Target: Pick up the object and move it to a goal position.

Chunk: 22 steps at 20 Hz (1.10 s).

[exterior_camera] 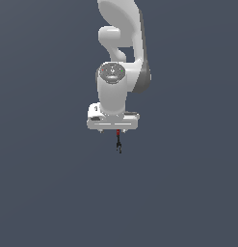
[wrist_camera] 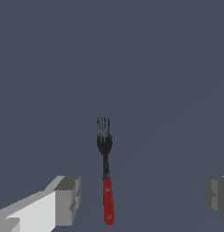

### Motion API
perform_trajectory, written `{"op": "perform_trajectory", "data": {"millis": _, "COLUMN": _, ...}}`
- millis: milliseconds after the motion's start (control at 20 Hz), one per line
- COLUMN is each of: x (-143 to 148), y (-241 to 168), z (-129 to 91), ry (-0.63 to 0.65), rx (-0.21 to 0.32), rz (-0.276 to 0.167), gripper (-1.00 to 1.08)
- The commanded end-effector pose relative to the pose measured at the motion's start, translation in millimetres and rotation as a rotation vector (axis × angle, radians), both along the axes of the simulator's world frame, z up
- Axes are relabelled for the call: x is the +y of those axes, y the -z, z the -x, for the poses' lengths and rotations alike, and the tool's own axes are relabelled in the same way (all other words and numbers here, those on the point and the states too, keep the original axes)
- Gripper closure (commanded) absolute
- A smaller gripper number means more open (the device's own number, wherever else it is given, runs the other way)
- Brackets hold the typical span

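Fork (wrist_camera: 105,170) lies on grey floor, red handle twd gripper (wrist_camera: 143,197), tines pointing away. Fingers (wrist_camera: 68,199) spread wide, nothing held; handle sits btwn them, nearer one side. Long axis crosses closing line, good for pinch.

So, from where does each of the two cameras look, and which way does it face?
Exterior view: sits off the arm, faces the white Panda arm and its hand, with the fork just below.
Wrist view: sits on the wrist, looks down past the hand at the fork on the grey surface; two fingertips show, wide apart.
Shared: fork and hand.
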<state>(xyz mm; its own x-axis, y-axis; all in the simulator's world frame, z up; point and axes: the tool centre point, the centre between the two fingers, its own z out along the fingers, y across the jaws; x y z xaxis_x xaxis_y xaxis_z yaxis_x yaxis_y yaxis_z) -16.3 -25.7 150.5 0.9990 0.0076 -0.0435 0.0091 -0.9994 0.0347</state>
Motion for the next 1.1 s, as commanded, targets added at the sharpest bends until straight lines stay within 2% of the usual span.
{"op": "perform_trajectory", "data": {"millis": 0, "x": 2, "y": 9, "z": 4, "ry": -0.005, "rx": -0.003, "rz": -0.003, "gripper": -0.92}}
{"op": "perform_trajectory", "data": {"millis": 600, "x": 18, "y": 71, "z": 42, "ry": -0.042, "rx": -0.030, "rz": -0.028, "gripper": -0.92}}
{"op": "perform_trajectory", "data": {"millis": 1050, "x": 23, "y": 93, "z": 60, "ry": -0.055, "rx": -0.041, "rz": -0.036, "gripper": -0.92}}
